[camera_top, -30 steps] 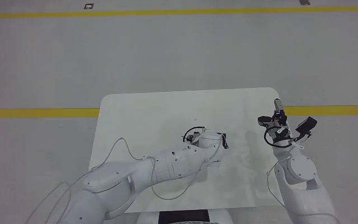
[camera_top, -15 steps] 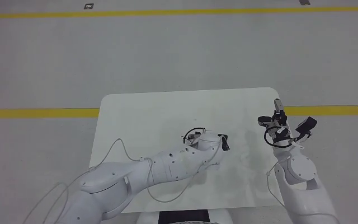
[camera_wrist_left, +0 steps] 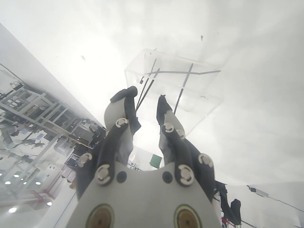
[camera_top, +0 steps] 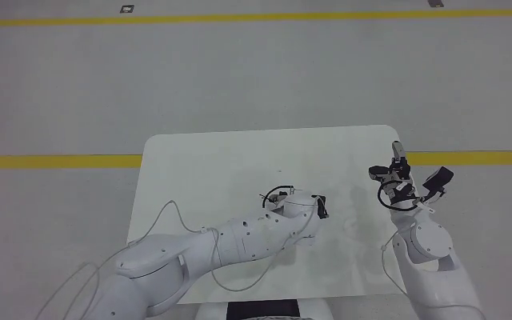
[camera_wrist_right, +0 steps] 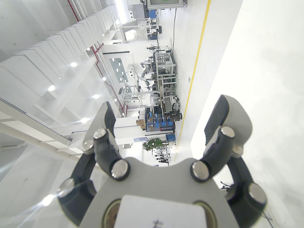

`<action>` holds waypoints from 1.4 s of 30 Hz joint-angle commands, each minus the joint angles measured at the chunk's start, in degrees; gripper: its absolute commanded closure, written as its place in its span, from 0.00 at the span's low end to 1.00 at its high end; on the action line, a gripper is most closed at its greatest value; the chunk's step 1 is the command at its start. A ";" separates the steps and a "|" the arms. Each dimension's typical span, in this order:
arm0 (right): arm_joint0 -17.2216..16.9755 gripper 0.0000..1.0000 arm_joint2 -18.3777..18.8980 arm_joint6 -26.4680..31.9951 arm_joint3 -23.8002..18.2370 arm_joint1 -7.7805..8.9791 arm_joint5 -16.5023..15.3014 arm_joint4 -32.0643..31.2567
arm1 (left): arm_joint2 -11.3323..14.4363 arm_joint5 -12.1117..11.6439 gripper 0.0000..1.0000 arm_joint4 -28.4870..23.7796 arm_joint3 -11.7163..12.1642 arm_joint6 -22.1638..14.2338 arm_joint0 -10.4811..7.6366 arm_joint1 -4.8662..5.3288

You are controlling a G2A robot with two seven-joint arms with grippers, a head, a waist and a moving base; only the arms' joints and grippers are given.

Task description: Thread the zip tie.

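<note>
Several black zip ties (camera_wrist_left: 166,73) lie crossed inside a clear plastic box (camera_wrist_left: 209,110) on the white table (camera_top: 208,168). My left gripper (camera_wrist_left: 147,97) hangs just short of the box's near edge, open, with nothing between its fingers (camera_wrist_left: 129,100). Two ties run close past one fingertip. From above, the left gripper (camera_top: 320,205) is near the table's middle. My right gripper (camera_wrist_right: 166,117) is open and empty, held at the table's right edge (camera_top: 398,152), pointing off toward the room.
The table top (camera_wrist_left: 249,36) around the box is bare white with a few small dark specks (camera_wrist_left: 201,38). A yellow floor line (camera_top: 72,161) passes behind the table. The table edge (camera_wrist_right: 213,72) runs beside the right gripper.
The left arm's wrist has shifted slightly over the table's middle. The right arm has stayed still.
</note>
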 commanded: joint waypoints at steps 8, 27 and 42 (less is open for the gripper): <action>0.00 0.00 0.00 0.00 0.00 0.00 0.00 0.00 | 0.00 0.00 0.71 0.73 1.95 0.00 0.64 -0.89; 0.00 0.00 0.00 0.00 0.00 0.00 0.00 0.00 | 0.00 0.00 0.74 4.82 9.85 4.96 1.08 -3.78; 0.00 0.00 0.00 0.00 0.00 0.00 0.00 0.00 | 0.00 0.00 0.92 5.66 11.44 5.76 1.07 -4.98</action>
